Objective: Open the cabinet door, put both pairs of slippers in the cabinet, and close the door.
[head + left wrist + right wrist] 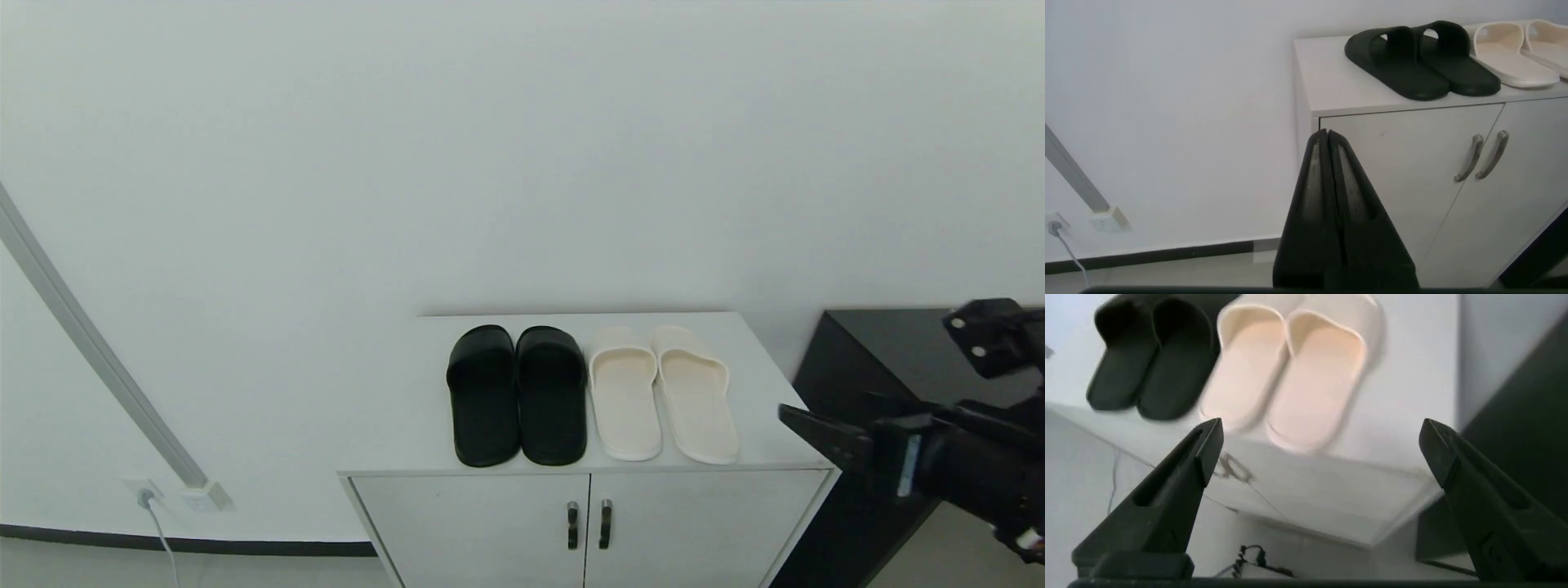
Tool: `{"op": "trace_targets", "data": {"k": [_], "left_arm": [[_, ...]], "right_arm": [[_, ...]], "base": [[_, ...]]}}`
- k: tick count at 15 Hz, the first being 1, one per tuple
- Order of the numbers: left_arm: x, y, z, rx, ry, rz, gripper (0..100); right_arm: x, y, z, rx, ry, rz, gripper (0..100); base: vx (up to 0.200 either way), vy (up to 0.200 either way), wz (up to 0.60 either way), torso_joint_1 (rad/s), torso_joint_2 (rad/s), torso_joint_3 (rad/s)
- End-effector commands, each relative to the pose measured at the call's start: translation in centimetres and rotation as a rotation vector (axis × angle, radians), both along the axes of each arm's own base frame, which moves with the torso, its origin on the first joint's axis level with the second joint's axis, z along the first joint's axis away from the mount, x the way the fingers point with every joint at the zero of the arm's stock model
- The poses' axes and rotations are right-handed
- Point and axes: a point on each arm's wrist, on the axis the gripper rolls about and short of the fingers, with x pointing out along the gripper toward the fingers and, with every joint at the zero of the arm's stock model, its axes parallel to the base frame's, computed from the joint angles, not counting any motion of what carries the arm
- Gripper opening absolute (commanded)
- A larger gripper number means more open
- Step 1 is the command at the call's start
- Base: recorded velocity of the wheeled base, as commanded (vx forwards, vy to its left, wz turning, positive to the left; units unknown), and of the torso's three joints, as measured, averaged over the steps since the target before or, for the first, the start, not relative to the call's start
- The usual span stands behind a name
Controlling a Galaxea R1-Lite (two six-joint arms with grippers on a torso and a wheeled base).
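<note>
white two-door cabinet [702, 523] is shut, black rubber slides [517, 396] and cream foam slippers [663, 392] side by side on top. left gripper [1328, 137] pinched closed, right gripper [1320, 433] spread wide near the cabinet's right corner. those twin metal handles [572, 524] sit so close a grab could snag both. smooth white top [392, 433], plain wall [522, 163], black unit [865, 351] alongside.

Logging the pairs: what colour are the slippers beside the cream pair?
Those slippers are black, clearest in the head view.
</note>
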Motion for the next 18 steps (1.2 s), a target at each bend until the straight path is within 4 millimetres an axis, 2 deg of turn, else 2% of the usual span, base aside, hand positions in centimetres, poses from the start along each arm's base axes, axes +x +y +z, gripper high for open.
{"op": "trace_targets", "data": {"k": [1,3,8,13,18], "left_arm": [[0.0,0.0,0.0,0.0,0.001,0.0,0],[0.0,0.0,0.0,0.0,0.001,0.0,0],[0.0,0.0,0.0,0.0,0.001,0.0,0],[0.0,0.0,0.0,0.001,0.001,0.0,0],[0.0,0.0,0.0,0.0,0.001,0.0,0]], "right_arm": [[3.9,5.6,-1.2,-0.041,0.061,-0.027,100],[5.6,8.9,-2.0,-0.042,0.064,-0.103,100],[8.9,12.3,-4.6,-0.056,0.022,-0.236,100],[11.3,13.2,-8.1,-0.088,0.025,-0.269,100],[14.1,13.3,-10.1,-0.104,-0.021,-0.256,100]], "base": [[0.0,0.0,0.0,0.0,0.0,0.0],[0.0,0.0,0.0,0.0,0.0,0.0],[0.0,0.0,0.0,0.0,0.0,0.0],[0.0,0.0,0.0,0.0,0.0,0.0],[0.0,0.0,0.0,0.0,0.0,0.0]]}}
